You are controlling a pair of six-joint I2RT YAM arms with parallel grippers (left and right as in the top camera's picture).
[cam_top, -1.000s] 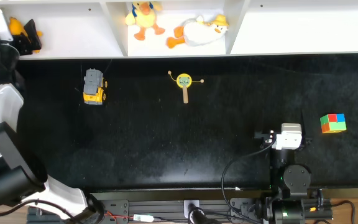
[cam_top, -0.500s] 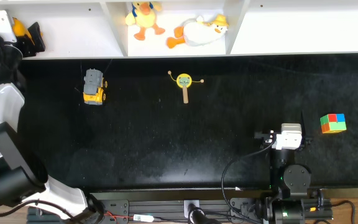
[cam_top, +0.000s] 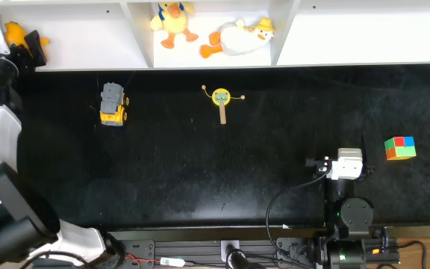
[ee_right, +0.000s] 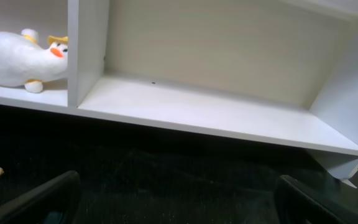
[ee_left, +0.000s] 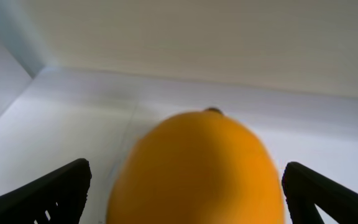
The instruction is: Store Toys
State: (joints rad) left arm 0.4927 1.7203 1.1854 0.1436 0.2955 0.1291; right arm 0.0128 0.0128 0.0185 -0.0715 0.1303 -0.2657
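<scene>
Along the white shelf (cam_top: pixel 88 45) the only change is at its left compartment. The left arm has been drawn back a little from the shelf over the last second, and more of the orange toy (cam_top: pixel 13 31) is now uncovered on the compartment floor. The left gripper (ee_left: pixel 186 177) is seen with its fingers spread wide, one on each side of the toy and apart from it, so the toy is judged to have been let go inside the shelf. This item can be counted as stored, and a clean withdrawal is what is called for next.

The right gripper (ee_right: pixel 179 183) has been kept where it was, well in front of the shelf's right compartment, jaws parted and nothing between them.

A white plush duck (cam_top: pixel 237 36) and a yellow plush duck (cam_top: pixel 172 21) lie in the shelf's middle compartment. Three toys are left on the black mat: a toy truck (cam_top: pixel 113 103) before the left compartment, a colour cube (cam_top: pixel 399 148) well before the right one, and a small rattle drum (cam_top: pixel 221 98) before the middle.
</scene>
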